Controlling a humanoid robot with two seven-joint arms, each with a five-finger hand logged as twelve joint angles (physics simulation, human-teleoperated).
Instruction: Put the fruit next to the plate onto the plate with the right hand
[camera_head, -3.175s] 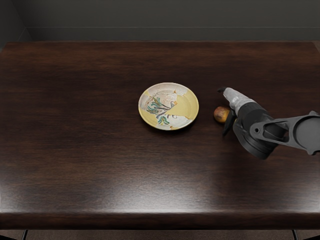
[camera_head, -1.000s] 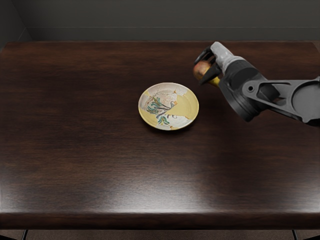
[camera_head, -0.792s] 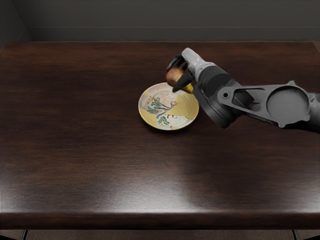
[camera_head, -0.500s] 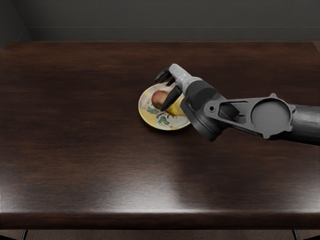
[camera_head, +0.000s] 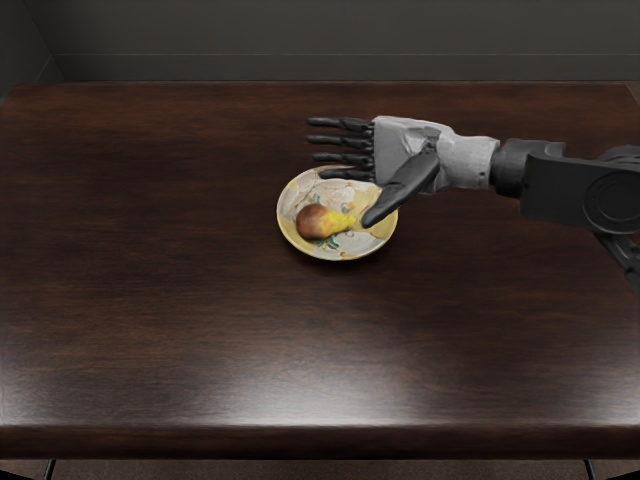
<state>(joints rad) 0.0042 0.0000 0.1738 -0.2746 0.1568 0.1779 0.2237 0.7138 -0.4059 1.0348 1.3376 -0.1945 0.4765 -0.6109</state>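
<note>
A yellow and white plate (camera_head: 372, 232) with a green leaf pattern sits at the middle of the dark table. A reddish-brown and yellow fruit (camera_head: 318, 221) lies on the plate, left of its centre. My right hand (camera_head: 352, 172) hovers over the plate's far edge with its fingers spread flat and pointing left, the thumb angled down toward the plate. It holds nothing and does not touch the fruit. The right arm (camera_head: 560, 185) reaches in from the right edge. No left arm shows.
The dark wooden table (camera_head: 160, 300) stretches wide around the plate, its front edge near the bottom of the view and its far edge against a grey wall.
The right hand carried the fruit from the table's right side up and left over the plate, set it down, opened its fingers and lifted away a little.
</note>
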